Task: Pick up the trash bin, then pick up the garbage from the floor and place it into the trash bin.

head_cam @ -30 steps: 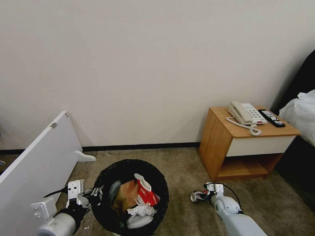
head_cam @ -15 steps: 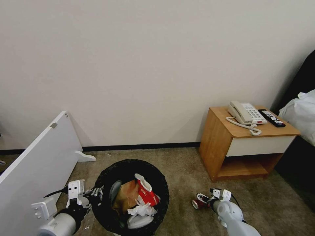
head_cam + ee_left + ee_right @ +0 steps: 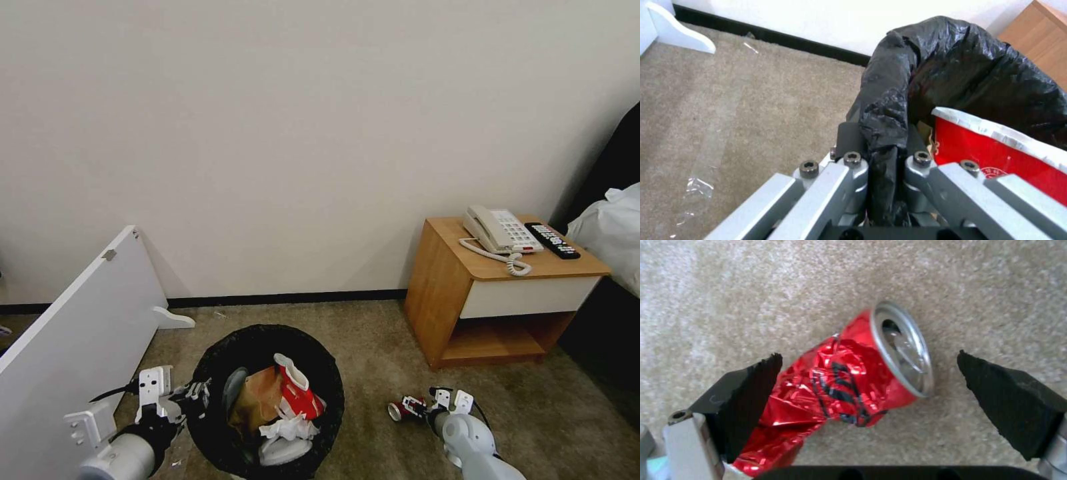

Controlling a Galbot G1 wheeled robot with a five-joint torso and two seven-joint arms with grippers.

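The right gripper (image 3: 869, 386) is straddling the can (image 3: 849, 386), fingers wide open; the left gripper (image 3: 882, 156) is clamping the bin (image 3: 969, 66) rim. An off-centre closure risks ejecting the can.

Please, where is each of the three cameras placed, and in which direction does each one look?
Head view: on the head, facing forward and down at the floor, wall and nightstand; both arms show.
Left wrist view: on the left wrist, facing along the left gripper, shut on the trash bin rim.
Right wrist view: on the right wrist, facing down at the crushed red can between the open right gripper.
Shared: head and right wrist views both show the can.
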